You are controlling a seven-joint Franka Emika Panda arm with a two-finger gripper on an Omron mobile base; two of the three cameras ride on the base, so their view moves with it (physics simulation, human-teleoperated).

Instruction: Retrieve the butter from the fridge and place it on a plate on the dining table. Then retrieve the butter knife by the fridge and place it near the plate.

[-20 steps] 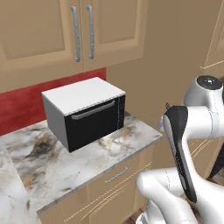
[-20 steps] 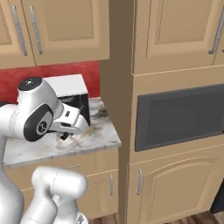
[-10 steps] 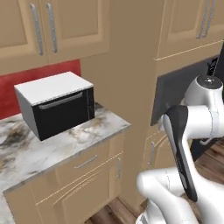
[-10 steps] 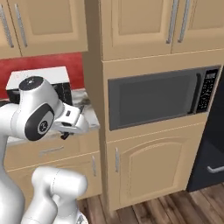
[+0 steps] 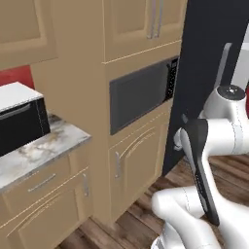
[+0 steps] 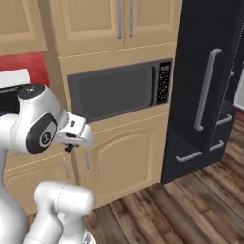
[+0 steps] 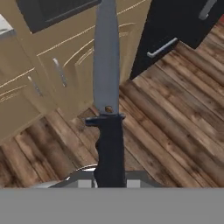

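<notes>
Gripper (image 7: 109,181) clamped on the blackish handle of the thin dark butter knife (image 7: 107,109), greyish blade pointing away over the wood floor (image 7: 175,118). Tall matte black fridge (image 6: 205,86) far right. Knife likely light, rigid, slim; handle grip suits it, could pivot.

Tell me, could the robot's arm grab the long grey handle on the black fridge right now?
Probably not yet. The gripper sits tucked close to the robot's body, well short of the fridge and its handle. Its fingers also seem to be holding the butter knife by its handle, so they are not free.
</notes>
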